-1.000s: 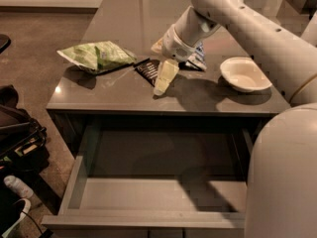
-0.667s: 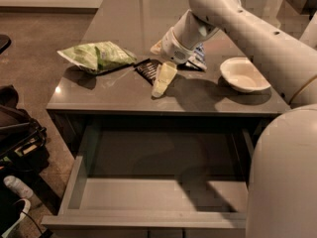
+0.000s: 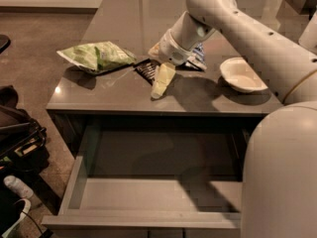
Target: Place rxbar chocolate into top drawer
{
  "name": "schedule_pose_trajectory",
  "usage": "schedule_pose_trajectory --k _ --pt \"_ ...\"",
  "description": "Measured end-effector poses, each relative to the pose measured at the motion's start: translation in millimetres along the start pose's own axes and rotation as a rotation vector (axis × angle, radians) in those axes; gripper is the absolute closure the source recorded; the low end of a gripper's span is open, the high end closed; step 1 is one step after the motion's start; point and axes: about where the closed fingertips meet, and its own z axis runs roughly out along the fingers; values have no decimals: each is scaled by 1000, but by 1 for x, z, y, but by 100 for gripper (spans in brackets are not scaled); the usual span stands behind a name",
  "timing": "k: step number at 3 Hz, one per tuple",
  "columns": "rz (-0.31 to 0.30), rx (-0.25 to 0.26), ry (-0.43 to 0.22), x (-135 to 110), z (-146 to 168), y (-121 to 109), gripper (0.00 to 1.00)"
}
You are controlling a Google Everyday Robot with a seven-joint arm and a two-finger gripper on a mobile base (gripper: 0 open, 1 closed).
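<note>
The rxbar chocolate (image 3: 145,69) is a small flat black bar lying on the grey counter (image 3: 114,90), just right of the green chip bag. My gripper (image 3: 161,82) hangs from the arm and points down at the counter, right beside the bar's right end and partly over it. The top drawer (image 3: 148,195) is pulled open below the counter's front edge; its grey inside shows nothing in it.
A green chip bag (image 3: 98,56) lies at the counter's left. A blue-and-white snack bag (image 3: 199,55) is partly hidden behind my arm. A white bowl (image 3: 242,75) sits at the right. Dark bags (image 3: 17,138) lie on the floor at the left.
My gripper has shifted slightly left and down towards the black bar. The bar, bags, bowl and drawer have not moved.
</note>
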Motion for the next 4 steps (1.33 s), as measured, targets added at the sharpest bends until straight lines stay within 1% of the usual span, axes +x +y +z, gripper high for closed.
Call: schedule_pose_trajectory --k 1,2,3,4 --pt "7 -72 -2 0 11 2 0" --pt "8 -77 -2 -2 10 2 0" --pt "8 -77 -2 -2 10 2 18" --pt "8 -77 -2 -2 10 2 42"
